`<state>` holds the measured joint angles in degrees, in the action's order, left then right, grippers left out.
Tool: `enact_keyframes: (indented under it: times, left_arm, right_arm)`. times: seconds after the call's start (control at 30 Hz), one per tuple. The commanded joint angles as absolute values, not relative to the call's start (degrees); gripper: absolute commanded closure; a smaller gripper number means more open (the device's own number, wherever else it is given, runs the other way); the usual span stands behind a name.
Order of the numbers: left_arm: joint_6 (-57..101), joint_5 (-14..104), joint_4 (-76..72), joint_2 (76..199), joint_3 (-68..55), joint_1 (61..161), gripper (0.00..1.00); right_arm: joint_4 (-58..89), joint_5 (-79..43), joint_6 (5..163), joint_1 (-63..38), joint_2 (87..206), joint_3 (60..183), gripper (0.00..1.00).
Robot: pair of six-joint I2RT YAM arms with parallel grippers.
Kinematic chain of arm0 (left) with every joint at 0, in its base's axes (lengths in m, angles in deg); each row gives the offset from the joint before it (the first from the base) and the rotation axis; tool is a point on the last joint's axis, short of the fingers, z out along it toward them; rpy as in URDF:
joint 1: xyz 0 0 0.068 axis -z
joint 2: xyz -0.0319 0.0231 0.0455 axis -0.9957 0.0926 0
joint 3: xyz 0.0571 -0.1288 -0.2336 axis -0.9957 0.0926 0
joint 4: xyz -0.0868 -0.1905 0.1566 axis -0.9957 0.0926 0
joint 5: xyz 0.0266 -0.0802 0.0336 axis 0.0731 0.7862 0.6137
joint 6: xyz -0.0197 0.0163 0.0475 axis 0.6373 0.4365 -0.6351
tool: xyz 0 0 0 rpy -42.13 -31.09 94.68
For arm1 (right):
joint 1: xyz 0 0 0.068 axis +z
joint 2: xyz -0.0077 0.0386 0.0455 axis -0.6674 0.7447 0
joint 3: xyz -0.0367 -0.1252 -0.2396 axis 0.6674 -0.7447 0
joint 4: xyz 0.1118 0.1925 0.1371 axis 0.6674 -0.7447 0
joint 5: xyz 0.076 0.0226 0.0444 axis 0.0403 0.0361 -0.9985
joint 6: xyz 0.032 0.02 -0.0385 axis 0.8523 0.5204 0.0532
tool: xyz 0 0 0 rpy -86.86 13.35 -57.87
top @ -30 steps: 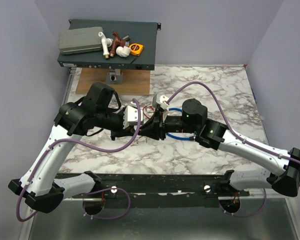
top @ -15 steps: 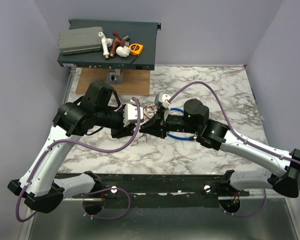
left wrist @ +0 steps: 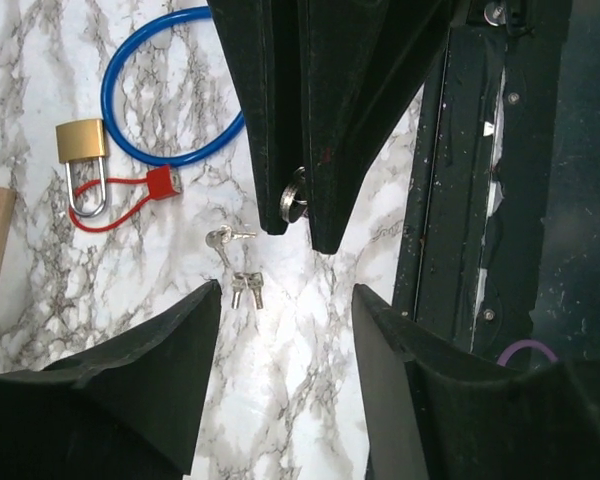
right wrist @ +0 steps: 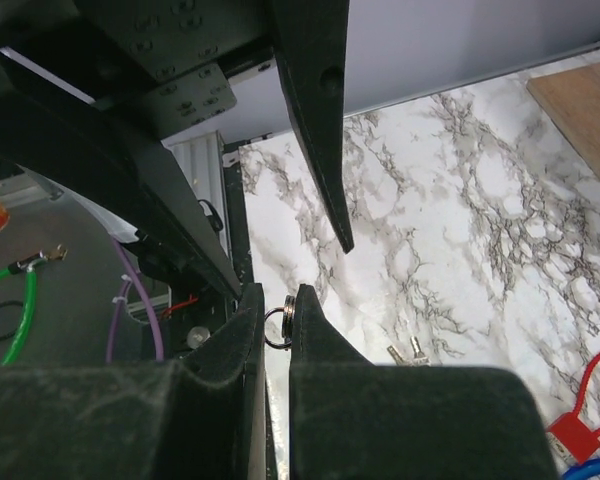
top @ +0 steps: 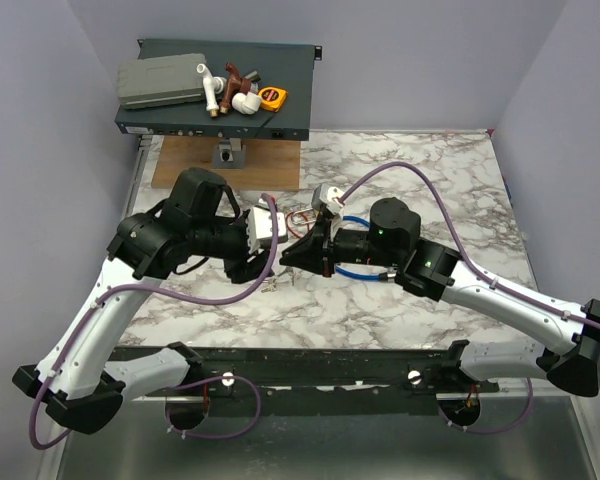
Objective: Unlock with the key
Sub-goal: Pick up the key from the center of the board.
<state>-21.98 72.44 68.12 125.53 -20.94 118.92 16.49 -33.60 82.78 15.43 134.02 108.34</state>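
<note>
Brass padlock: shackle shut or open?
Looks shut: the left wrist view shows both legs of the silver shackle running into the brass padlock body, no gap.

No legible text, label, brand, number or sign appears in any view. The brass padlock (left wrist: 81, 143) shows no readable marking on its face. Any markings on the grey box (top: 161, 82) and the yellow tape measure (top: 272, 98), both on the rack unit (top: 295, 80), are too small to read.
</note>
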Motion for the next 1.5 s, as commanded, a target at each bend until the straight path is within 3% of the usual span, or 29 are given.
enact_keyframes:
  times: [0.0,0.17,0.33,0.43,0.57,0.67,0.7,0.73,1.3,1.37,1.43,1.47]
  left_arm:
    - [-18.91,75.4,62.97,122.28,-14.77,118.96,0.48]
    - [-17.46,83.66,59.62,121.06,-11.4,116.74,0.51]
    - [-13.53,90.52,53.29,120.41,-9.72,112.19,0.39]
    - [-11.92,95.27,52.19,121.06,-10.39,111.77,0.39]
    - [-9.76,100.53,51.77,122.38,-11.02,111.83,0.58]
    - [-11.03,100.9,52.25,121.65,-11.32,111.79,0.92]
    - [-11.89,100.67,53.26,121.5,-11.62,111.75,1.0]
    - [-12.67,100.32,54.28,121.49,-11.96,111.75,1.0]
    - [-12.62,94.29,52.71,119.14,-11.15,110.72,0.99]
    - [-10.52,93.58,50.78,118.44,-9.49,110.48,0.79]
    - [-8.58,94.2,50.15,118.33,-8.91,110.44,0.53]
    - [-7.42,94.56,49.21,117.88,-8.41,110.44,0.49]
  right_arm:
    - [19.26,-34.37,85.04,15.43,132.88,108.75,0.99]
    - [21.06,-37.4,86.95,15.43,133.6,108.99,0.99]
    - [23.6,-39.33,88.94,15.43,133.74,108.66,0.99]
    - [24.43,-39.1,89.45,15.42,133.85,108.58,0.99]
    - [25.62,-39.24,90.26,15.41,134.29,108.48,0.99]
    - [25.63,-38.78,90.2,15.37,134.18,108.24,0.99]
    - [25.39,-38.34,90.14,15.37,133.99,108.14,0.99]
    - [25.19,-38.03,89.89,15.37,133.81,107.98,0.99]
    - [22.87,-36.13,89.36,15.4,131.99,107.73,0.99]
    - [25.54,-36.95,91.19,15.28,131.76,106.84,0.99]
    - [28.03,-38.45,92.98,15.35,132.27,106.45,0.99]
    - [28.61,-38.93,93.56,15.3,132.78,106.59,0.99]
